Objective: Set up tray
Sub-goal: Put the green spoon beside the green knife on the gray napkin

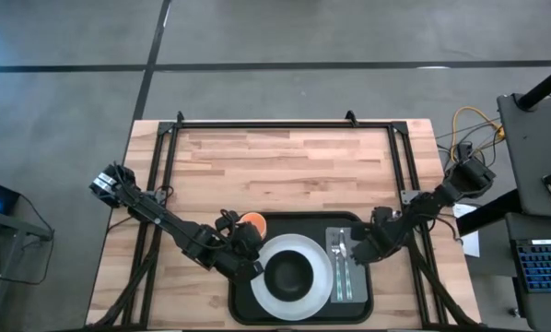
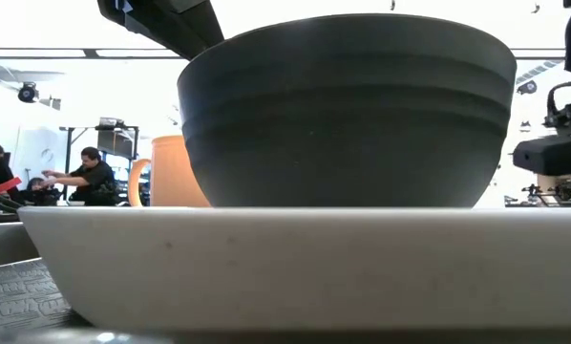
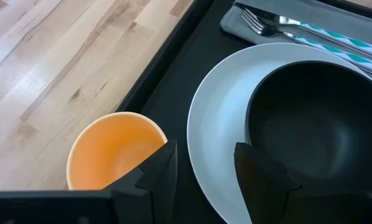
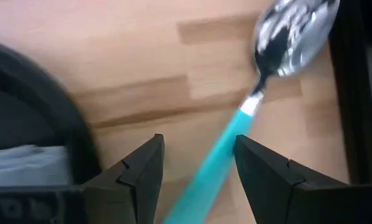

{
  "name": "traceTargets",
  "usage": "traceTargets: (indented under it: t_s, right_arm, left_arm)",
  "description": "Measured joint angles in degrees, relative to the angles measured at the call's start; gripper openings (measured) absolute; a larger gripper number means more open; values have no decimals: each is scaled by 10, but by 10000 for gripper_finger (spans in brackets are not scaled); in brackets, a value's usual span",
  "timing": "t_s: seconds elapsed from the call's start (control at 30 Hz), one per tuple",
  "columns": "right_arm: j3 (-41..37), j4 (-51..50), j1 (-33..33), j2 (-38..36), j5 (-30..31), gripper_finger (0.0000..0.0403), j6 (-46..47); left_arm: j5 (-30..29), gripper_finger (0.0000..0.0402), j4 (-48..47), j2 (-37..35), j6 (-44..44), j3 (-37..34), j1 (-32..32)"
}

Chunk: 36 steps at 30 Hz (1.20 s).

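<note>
The black tray [image 1: 242,310] lies at the table's near edge. On it sits a white plate [image 1: 314,284] with a black bowl [image 1: 287,272] resting in it. An orange cup [image 3: 111,152] stands at the tray's far left corner, and a grey napkin [image 1: 332,236] with a fork and knife [image 1: 344,269] lies on the tray's right. My left gripper [image 3: 204,174] hangs open above the tray, between cup and plate. My right gripper [image 4: 198,168] is open just off the tray's right edge. Its fingers stand either side of the teal handle of a spoon [image 4: 236,124] that lies on the wood.
The tray's right rim [image 4: 61,118] and the napkin's edge [image 4: 24,162] lie close beside my right gripper. Bare wooden table [image 1: 285,166] stretches to the far edge. In the low view, people [image 2: 85,177] sit in the room behind the table.
</note>
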Motion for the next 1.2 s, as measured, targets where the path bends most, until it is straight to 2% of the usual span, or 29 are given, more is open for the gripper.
traceTargets:
  t_s: [0.17,0.57,0.7,1.0,1.2]
  right_arm:
    - [-21,22,5,0,-45,185,29]
    - [-49,34,6,-3,-18,174,-9]
    - [-51,35,6,-2,-14,145,-24]
    - [-49,44,5,0,1,39,-74]
    - [-34,34,5,2,-1,32,-109]
  left_arm:
    - [5,141,0,0,0,0,0]
    - [7,141,0,0,9,0,0]
    - [7,141,0,0,10,0,0]
    - [7,141,1,0,9,0,-1]
    - [7,141,15,0,9,0,-1]
